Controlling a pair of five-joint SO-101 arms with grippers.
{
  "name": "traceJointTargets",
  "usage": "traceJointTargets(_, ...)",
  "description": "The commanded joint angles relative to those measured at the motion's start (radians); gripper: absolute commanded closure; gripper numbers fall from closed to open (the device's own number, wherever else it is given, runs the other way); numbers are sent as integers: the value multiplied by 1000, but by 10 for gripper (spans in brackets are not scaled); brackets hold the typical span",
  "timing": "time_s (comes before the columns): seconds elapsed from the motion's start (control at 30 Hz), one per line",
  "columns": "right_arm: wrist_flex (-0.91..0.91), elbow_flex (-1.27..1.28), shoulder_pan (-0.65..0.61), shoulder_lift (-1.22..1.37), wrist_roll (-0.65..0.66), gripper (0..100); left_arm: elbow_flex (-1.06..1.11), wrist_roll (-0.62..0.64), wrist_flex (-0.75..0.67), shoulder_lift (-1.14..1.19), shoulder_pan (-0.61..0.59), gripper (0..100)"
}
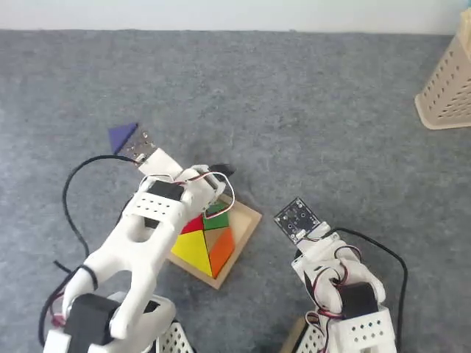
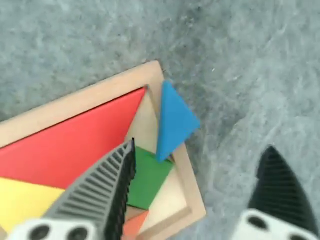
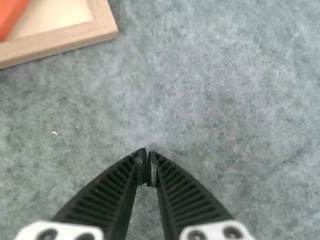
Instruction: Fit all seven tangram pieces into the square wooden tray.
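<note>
Gripper on left arm (image 2: pixel 200 145) gapes empty above blue triangle (image 2: pixel 172 120); right gripper (image 3: pixel 148 154) is clenched, empty.

A beige slotted basket (image 1: pixel 449 81) stands at the grey carpet's (image 1: pixel 294 110) far edge.

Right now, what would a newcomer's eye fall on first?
The square wooden tray in the middle of the grey carpet, part-filled with coloured pieces. A light blue triangular piece sits askew on its rim, under the open left hand. A dark blue triangular piece lies apart, beyond that arm.
</note>
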Motion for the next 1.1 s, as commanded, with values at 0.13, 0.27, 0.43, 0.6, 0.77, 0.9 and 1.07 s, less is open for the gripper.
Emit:
traceJointTargets(0.13,5,18,1,-15,-6,991,-73,-64,8,-48,-60,610)
traceJointTargets(0.27,5,18,1,-15,-6,991,-183,-222,8,-48,-172,610)
traceJointTargets(0.43,5,18,1,-15,-6,991,-220,-608,31,-46,-292,610)
traceJointTargets(0.6,5,18,1,-15,-6,991,-245,-1045,137,-34,-258,690)
traceJointTargets(0.77,5,18,1,-15,-6,991,-369,-1108,285,-6,-255,774)
traceJointTargets(0.9,5,18,1,-15,-6,991,-397,-1220,305,0,-215,828)
traceJointTargets(1.07,5,18,1,-15,-6,991,-380,-1300,276,9,-173,910)
